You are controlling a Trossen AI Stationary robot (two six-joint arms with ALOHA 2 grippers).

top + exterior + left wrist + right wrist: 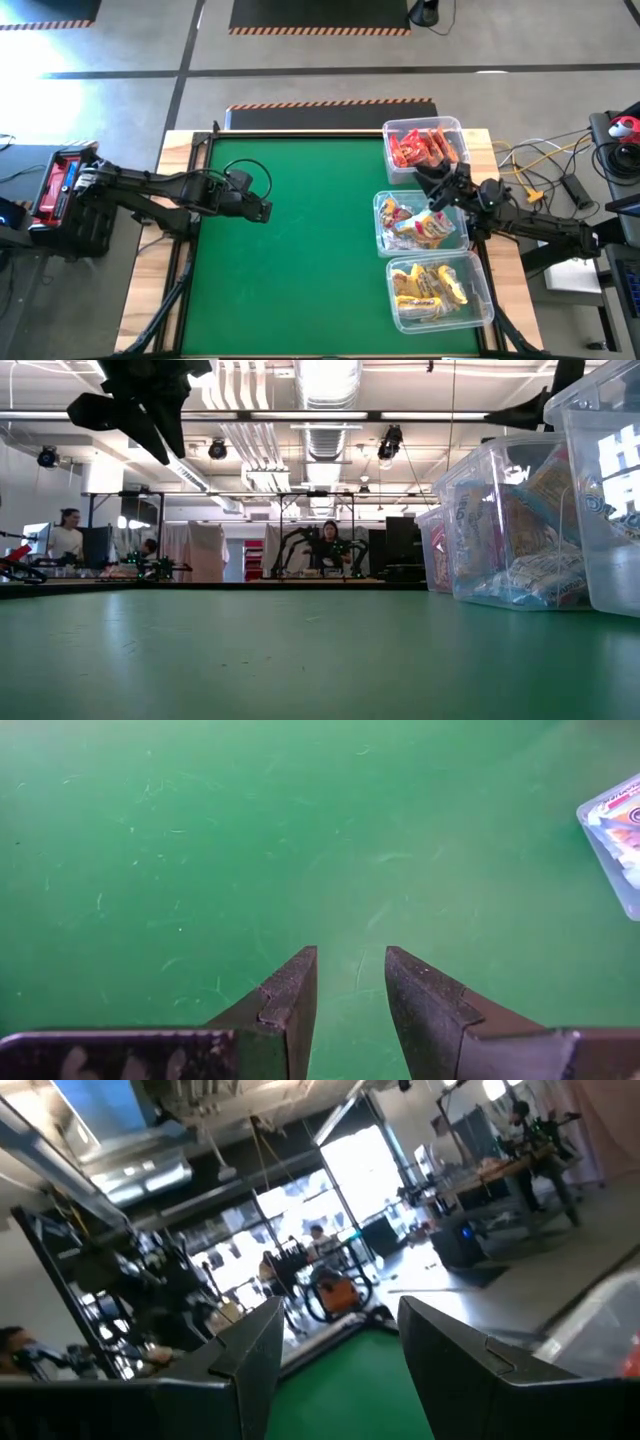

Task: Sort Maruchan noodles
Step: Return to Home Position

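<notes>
The Maruchan noodles lie sorted in three clear bins along the table's right side. Red packets (425,148) fill the far bin, multicoloured ones (420,224) the middle bin, and yellow ones (432,286) the near bin. My left gripper (265,210) hangs open over the bare green mat on the left half, tilted downward, with nothing between its fingers (350,970). My right gripper (436,190) is raised above the gap between the far and middle bins. It is open and empty (340,1330) and points out level across the table toward the room.
The three bins (500,530) stand in a row close to the right edge. A corner of one bin (615,830) shows in the left wrist view. The green mat (310,250) lies bare between the arms. People sit at desks beyond the table (328,545).
</notes>
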